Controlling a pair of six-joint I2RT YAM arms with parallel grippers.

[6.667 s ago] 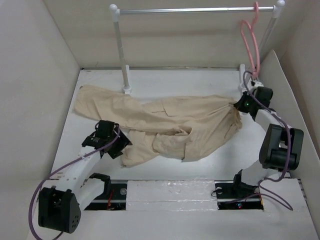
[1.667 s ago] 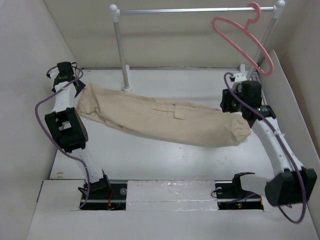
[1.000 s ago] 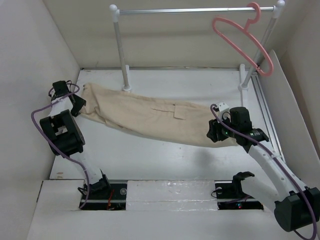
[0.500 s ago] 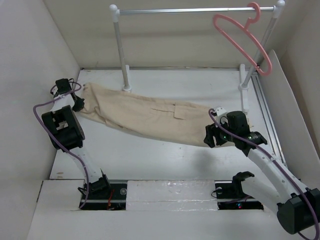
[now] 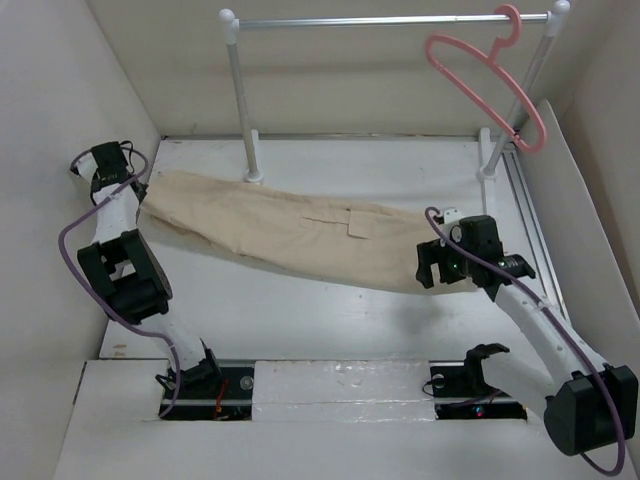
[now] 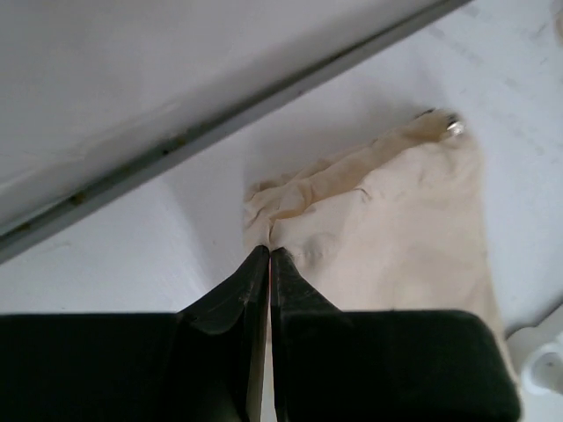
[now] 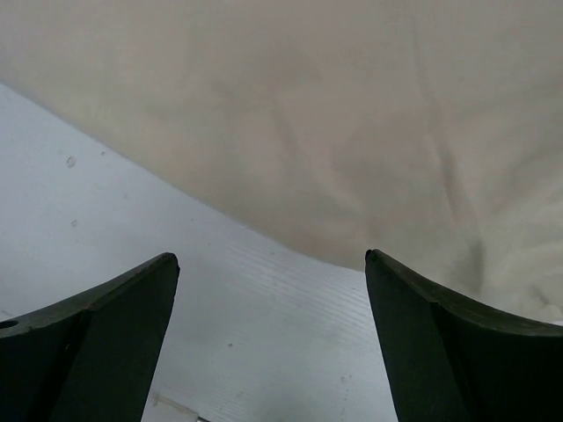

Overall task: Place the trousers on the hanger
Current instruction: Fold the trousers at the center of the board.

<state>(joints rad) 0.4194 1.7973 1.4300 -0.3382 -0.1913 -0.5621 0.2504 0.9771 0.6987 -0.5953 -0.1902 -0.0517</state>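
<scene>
The beige trousers (image 5: 300, 232) lie stretched across the table from the far left to the right, patch pocket (image 5: 355, 222) upward. My left gripper (image 5: 138, 192) is at their left end; in the left wrist view it (image 6: 268, 251) is shut, with the bunched edge of the trousers (image 6: 387, 229) pinched at its tips. My right gripper (image 5: 432, 268) hovers over their right end. In the right wrist view it (image 7: 271, 257) is open over bare table, the trousers (image 7: 308, 114) just beyond the fingertips. The pink hanger (image 5: 490, 85) hangs by its hook from the rail's right end.
The clothes rail has a silver bar (image 5: 380, 20) and silver posts (image 5: 240, 90) at the back of the table. The left post's foot (image 5: 253, 178) touches the trousers' far edge. Side walls stand close on the left (image 5: 60, 200) and right (image 5: 590, 200).
My left gripper has shut on the trousers' left end and pulled back toward the left wall. My right gripper has opened wide and shifted slightly at the right end. The hanger swings a little.
</scene>
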